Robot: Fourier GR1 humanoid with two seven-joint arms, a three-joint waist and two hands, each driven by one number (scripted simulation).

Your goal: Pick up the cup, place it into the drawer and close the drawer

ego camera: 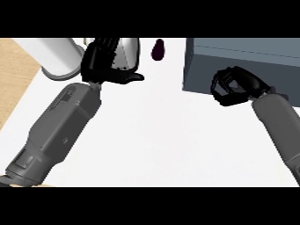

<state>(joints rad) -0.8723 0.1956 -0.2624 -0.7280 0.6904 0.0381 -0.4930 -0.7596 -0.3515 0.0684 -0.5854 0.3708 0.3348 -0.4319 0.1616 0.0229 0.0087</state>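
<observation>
Cup, upper left of centre, sits at the open fingers of my left hand: pickup step. Next, carry it right to the drawer; my right hand has its fingers curled, empty.

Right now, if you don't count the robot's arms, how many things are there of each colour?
White: 1, the tall cylinder
Silver: 1, the cup, at the open left robot hand
Dark purple: 1, the small oval thing
Blue-grey: 1, the drawer box
Total: 4
</observation>
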